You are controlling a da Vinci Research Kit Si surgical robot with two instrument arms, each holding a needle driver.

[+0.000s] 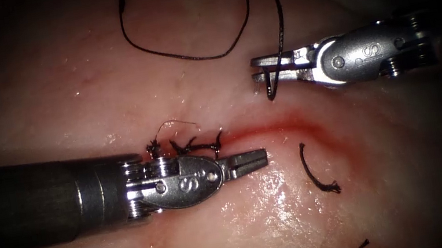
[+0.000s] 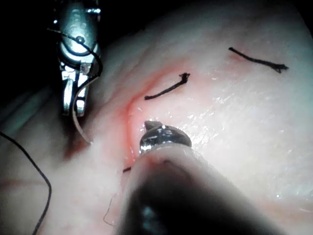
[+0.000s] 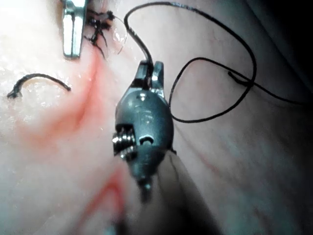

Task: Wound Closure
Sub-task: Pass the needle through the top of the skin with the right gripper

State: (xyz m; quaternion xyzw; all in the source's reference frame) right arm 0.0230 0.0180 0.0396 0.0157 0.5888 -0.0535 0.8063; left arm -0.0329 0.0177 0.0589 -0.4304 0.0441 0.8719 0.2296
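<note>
Closed and empty, the left tool (image 1: 250,161) rests beside the knotted stitches (image 1: 186,145) on the cut (image 1: 285,126). Above the cut, the right tool (image 1: 269,73) clamps the needle (image 1: 269,88) near its thread (image 1: 211,56) end, clear of the tissue (image 1: 79,75). Slack thread could snag there.

Light falls strongly in the middle of the endoscope view, with wet glints on the pale surface. Toward the edges and corners it fades into darkness.
</note>
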